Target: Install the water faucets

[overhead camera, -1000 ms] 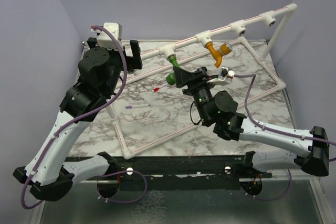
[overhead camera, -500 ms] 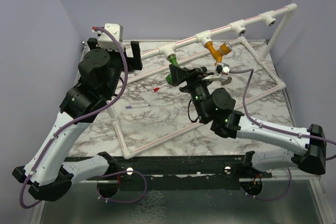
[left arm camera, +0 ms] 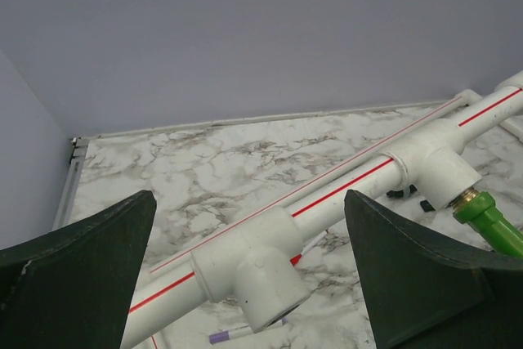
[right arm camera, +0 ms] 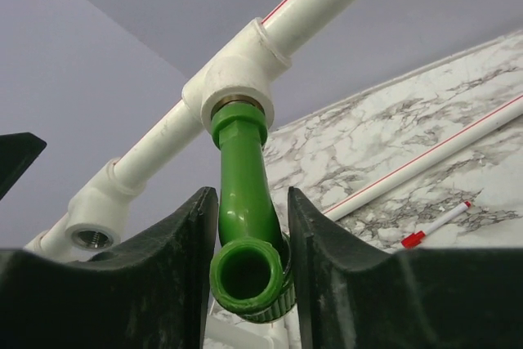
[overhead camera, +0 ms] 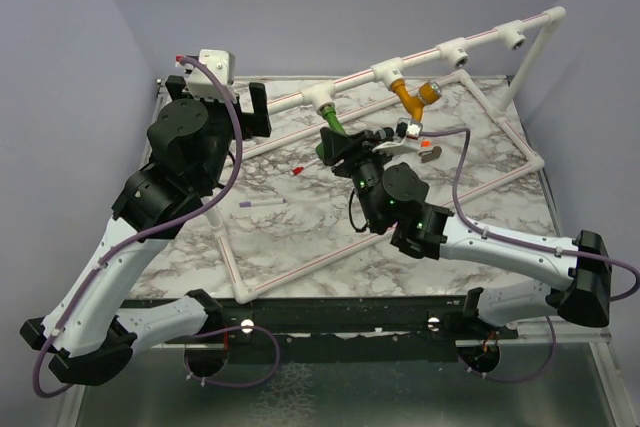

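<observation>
In your right wrist view, the right gripper pinches the green faucet; from above, that grip is hidden. Your left gripper gapes wide.

green faucet in T-socket, gripper clamping it

Both arms: white moulded plastic link shells, bulky black joint housings. One thin purple cable runs along each arm. Small green lights on right arm's black wrist. Left gripper, right gripper: broad, dark matte wedge fingers.
</observation>
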Tool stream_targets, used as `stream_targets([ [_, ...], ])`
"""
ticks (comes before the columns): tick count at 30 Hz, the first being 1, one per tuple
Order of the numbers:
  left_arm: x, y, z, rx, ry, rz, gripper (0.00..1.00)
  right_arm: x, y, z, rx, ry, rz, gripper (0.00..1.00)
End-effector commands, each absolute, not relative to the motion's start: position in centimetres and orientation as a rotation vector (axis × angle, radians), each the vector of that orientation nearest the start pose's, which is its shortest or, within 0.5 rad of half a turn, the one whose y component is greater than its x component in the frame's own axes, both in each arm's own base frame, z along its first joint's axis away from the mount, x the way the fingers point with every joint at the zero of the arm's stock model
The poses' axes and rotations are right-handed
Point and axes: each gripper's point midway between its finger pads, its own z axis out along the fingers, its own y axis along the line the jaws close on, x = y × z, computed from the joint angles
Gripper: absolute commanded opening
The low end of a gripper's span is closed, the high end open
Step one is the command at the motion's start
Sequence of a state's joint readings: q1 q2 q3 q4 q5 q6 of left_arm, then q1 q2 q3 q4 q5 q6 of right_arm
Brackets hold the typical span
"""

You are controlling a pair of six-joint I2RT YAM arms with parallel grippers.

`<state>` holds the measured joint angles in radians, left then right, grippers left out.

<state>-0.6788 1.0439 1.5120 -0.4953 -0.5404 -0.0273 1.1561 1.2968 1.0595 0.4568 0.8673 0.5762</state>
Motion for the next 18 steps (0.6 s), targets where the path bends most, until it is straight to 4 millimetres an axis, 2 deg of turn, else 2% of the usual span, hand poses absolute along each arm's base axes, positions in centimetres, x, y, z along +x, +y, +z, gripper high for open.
stream_targets([
  [1,28.8,-11.4,46.4,0.086,1.567,-0.096,0.99,27.7,32.5,37.7,0.412,1.460,0.851,0.37],
  [6,28.6,-11.4,46.4,0.081,1.564,-0.094,0.99,27.3,32.9,37.6,0.482,1.466,0.950,0.01],
  [14,28.4,-11.3,46.5,0.078,1.558,-0.098,0.99,26.7,33.5,36.6,0.706,1.460,1.176,0.00],
  [18,28.2,-11.2,46.6,0.077,1.555,-0.102,0.99,26.4,33.4,36.8,0.796,1.428,1.279,0.00],
])
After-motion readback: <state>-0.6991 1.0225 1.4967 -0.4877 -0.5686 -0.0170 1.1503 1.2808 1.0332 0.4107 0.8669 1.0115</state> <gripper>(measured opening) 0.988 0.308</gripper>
